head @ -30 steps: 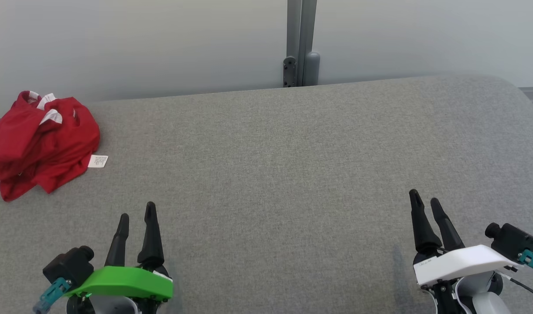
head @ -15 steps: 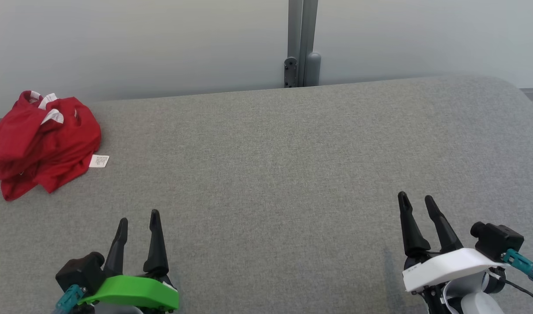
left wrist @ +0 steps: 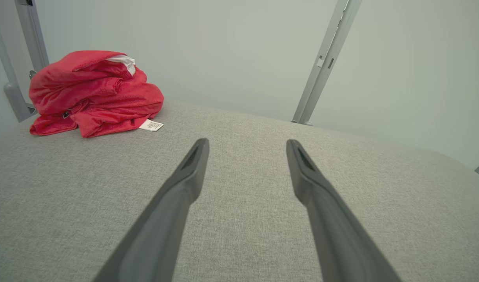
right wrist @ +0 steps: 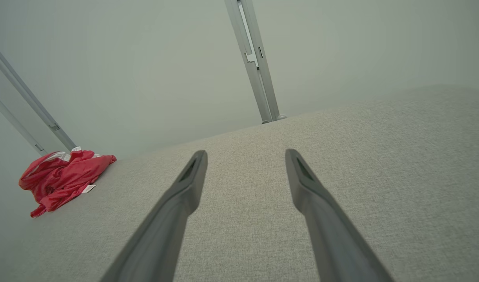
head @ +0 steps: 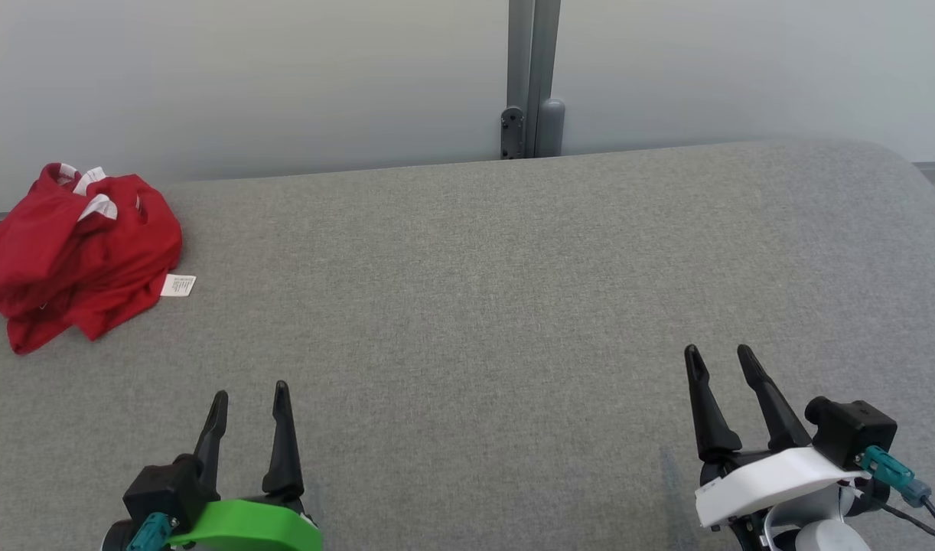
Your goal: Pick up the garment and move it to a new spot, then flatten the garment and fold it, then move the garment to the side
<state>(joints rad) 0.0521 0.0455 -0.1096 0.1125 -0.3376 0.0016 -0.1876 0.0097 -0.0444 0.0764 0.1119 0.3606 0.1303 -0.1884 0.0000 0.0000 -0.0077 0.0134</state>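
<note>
- Both the left gripper [head: 251,390] and the right gripper [head: 718,350] are lower in the head view than one second ago, and the right one has also come a little toward the middle. The whole picture has shifted slightly too, so part of this is the camera.
- And the fingers?
- On both grippers they are spread wide, with nothing between them.
- Where is the garment?
- The red garment [head: 81,245] lies crumpled at the far left of the grey table [head: 475,306], near its back edge, with a white label [head: 178,285] on the table just beside it. It is well apart from both grippers.
- Which step is this?
- I think it is the pick-up, not yet begun. The left arm is nearer, so it should reach forward and left and pinch a thick fold.
- Is anything in the way?
- No. A grey post [head: 534,76] stands behind the table, well apart.
</note>
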